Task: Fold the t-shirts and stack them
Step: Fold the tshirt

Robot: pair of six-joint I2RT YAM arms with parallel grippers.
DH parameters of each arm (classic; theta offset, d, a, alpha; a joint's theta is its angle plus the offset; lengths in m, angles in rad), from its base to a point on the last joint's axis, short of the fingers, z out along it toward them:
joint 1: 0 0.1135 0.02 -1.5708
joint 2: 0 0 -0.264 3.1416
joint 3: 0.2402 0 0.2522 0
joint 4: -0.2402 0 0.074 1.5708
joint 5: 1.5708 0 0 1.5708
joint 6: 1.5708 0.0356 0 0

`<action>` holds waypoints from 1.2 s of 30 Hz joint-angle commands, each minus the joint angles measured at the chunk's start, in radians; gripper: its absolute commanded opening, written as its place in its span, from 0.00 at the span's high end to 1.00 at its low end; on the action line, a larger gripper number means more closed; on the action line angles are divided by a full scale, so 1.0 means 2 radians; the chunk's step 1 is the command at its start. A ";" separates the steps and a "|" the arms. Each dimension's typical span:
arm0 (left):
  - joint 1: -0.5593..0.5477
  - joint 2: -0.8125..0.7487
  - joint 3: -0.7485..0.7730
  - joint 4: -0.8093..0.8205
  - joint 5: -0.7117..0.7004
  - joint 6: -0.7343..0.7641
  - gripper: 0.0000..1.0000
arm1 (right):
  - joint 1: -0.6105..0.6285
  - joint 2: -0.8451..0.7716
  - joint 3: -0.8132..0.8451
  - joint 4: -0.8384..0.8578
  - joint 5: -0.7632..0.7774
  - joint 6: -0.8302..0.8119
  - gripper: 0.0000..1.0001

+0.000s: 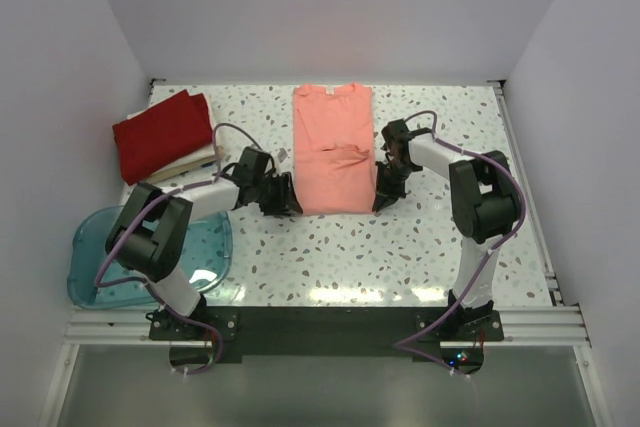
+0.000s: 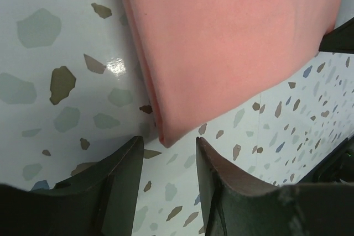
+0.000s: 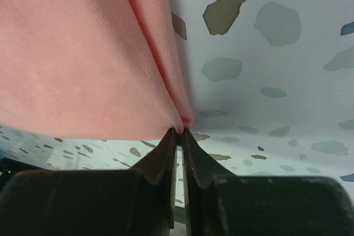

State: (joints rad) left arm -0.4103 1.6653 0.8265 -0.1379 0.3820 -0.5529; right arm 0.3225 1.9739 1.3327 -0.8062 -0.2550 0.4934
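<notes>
The salmon-pink t-shirt (image 1: 333, 147) lies in a long folded strip at the table's middle. My left gripper (image 1: 291, 203) is open at its near left corner; in the left wrist view the corner (image 2: 210, 53) points into the gap between the fingertips of the gripper (image 2: 169, 143), not gripped. My right gripper (image 1: 381, 199) is shut on the shirt's near right corner, with the cloth (image 3: 83, 64) pinched at the gripper's tips (image 3: 180, 132). The deep red t-shirt (image 1: 162, 134) lies folded at the back left on the cream-white t-shirt (image 1: 196, 161).
A translucent blue plastic tub (image 1: 95, 262) sits at the near left, beside the left arm. White walls close the table at the back and sides. Speckled tabletop (image 1: 400, 257) lies between the shirt and the arm bases.
</notes>
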 commanded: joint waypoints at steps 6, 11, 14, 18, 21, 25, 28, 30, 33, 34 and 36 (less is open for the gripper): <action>-0.007 0.039 0.018 0.003 0.011 -0.004 0.61 | 0.003 -0.004 -0.004 0.007 -0.004 -0.001 0.93; -0.010 0.056 0.027 -0.022 0.002 0.003 0.90 | 0.003 -0.008 -0.003 0.003 -0.001 0.002 1.00; -0.010 0.049 0.029 -0.041 -0.021 0.005 1.00 | 0.003 -0.012 -0.002 -0.009 0.013 0.003 1.00; -0.010 0.031 0.025 -0.058 -0.048 0.006 1.00 | 0.001 -0.021 -0.006 -0.026 0.035 0.003 1.00; -0.010 0.018 0.025 -0.066 -0.057 0.006 1.00 | 0.001 -0.024 -0.007 -0.033 0.039 0.006 1.00; -0.011 0.006 0.025 -0.076 -0.064 0.007 1.00 | 0.002 -0.026 -0.004 -0.039 0.046 0.006 1.00; -0.013 -0.001 0.025 -0.073 -0.057 0.012 1.00 | 0.002 -0.028 0.001 -0.043 0.043 0.005 1.00; -0.018 -0.006 0.030 -0.074 -0.053 0.014 1.00 | 0.002 -0.033 0.002 -0.046 0.042 0.004 1.00; -0.020 -0.014 0.040 -0.091 -0.051 0.016 1.00 | 0.003 -0.049 -0.001 -0.057 0.041 0.003 1.00; -0.020 -0.023 0.043 -0.103 -0.050 0.016 1.00 | 0.002 -0.054 -0.003 -0.062 0.041 0.003 1.00; -0.020 -0.041 0.048 -0.120 -0.054 0.016 1.00 | 0.003 -0.074 -0.009 -0.070 0.040 0.003 1.00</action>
State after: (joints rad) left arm -0.4526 1.6650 0.8841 -0.2871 0.3103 -0.5556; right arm 0.3321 1.9266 1.3251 -0.8776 -0.2222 0.4988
